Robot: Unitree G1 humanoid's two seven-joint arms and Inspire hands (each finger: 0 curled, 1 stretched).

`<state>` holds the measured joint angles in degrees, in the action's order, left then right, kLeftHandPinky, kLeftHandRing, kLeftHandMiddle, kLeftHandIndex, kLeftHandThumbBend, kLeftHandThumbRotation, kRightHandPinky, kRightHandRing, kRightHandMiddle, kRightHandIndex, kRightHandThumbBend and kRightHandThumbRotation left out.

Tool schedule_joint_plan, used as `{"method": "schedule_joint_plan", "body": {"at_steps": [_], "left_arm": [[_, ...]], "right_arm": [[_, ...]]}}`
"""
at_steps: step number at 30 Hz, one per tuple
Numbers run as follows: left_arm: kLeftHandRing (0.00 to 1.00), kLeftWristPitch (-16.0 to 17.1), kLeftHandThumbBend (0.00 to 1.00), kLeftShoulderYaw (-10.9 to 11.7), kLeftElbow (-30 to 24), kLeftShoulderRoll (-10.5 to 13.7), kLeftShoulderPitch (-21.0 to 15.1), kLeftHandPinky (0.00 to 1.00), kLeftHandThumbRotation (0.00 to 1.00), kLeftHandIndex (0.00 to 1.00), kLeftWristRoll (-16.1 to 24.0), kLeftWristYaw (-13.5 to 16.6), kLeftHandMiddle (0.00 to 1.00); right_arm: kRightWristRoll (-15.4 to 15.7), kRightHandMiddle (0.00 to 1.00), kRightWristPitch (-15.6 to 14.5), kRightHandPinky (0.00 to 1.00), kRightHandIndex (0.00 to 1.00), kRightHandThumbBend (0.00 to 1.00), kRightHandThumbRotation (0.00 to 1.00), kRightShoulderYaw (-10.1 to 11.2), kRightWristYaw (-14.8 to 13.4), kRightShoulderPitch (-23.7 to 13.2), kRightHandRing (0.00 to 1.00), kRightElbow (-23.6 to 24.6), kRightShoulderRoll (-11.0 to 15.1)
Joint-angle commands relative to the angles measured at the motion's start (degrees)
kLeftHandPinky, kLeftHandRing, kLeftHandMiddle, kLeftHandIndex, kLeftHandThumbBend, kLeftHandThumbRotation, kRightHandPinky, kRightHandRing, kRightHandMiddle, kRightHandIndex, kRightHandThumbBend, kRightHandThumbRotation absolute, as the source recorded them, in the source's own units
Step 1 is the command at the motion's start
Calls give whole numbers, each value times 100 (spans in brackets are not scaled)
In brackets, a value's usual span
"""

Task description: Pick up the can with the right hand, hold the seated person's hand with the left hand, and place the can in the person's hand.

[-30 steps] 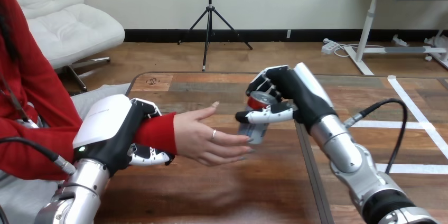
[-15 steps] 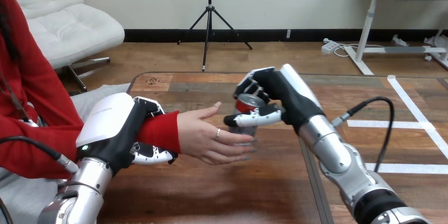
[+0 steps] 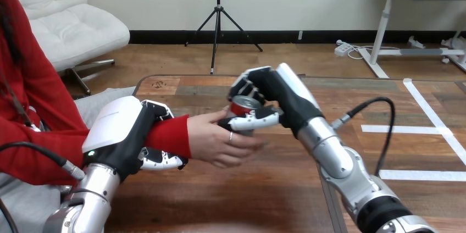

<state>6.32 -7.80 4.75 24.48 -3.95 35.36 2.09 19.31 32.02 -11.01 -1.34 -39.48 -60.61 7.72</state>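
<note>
A red and silver can [image 3: 243, 107] stands upright in my right hand [image 3: 275, 98], whose fingers and thumb curl round it. The can sits between the thumb and fingers of the person's hand [image 3: 217, 139], which reaches in from the left turned on its side; its lower part is hidden behind the person's fingers. My left hand [image 3: 129, 134] is shut on the person's wrist at the red sleeve [image 3: 167, 137], fingers curled round its far side and the thumb along its near side.
The wooden table [image 3: 247, 189] spreads under both arms, with a dark seam [image 3: 327, 189] running down its right part. A black cable [image 3: 379, 128] loops off my right forearm.
My right hand has carried the can leftward, from beside the person's fingertips to between their thumb and fingers. My left hand keeps its hold on the wrist.
</note>
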Motion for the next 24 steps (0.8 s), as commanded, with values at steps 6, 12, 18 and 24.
{"method": "schedule_joint_plan", "body": {"at_steps": [6, 12, 18, 24], "left_arm": [[38, 322, 64, -23, -511, -331, -955, 34, 0, 40, -322, 68, 41], [38, 298, 64, -55, -484, -331, -960, 34, 0, 40, -282, 57, 41], [38, 254, 64, -68, -475, -352, -955, 34, 0, 40, -267, 43, 42], [38, 285, 64, -62, -456, -374, -949, 34, 0, 40, -283, 74, 41]], "right_arm": [[-61, 39, 269, 29, 44, 77, 0, -57, 70, -573, 32, 632, -204], [-36, 39, 317, 29, 43, 77, 0, -96, 63, -562, 32, 727, -260], [-41, 39, 282, 29, 43, 77, 0, -122, 102, -540, 32, 864, -307], [-49, 39, 225, 29, 43, 77, 0, -139, 147, -503, 32, 1008, -328]]}}
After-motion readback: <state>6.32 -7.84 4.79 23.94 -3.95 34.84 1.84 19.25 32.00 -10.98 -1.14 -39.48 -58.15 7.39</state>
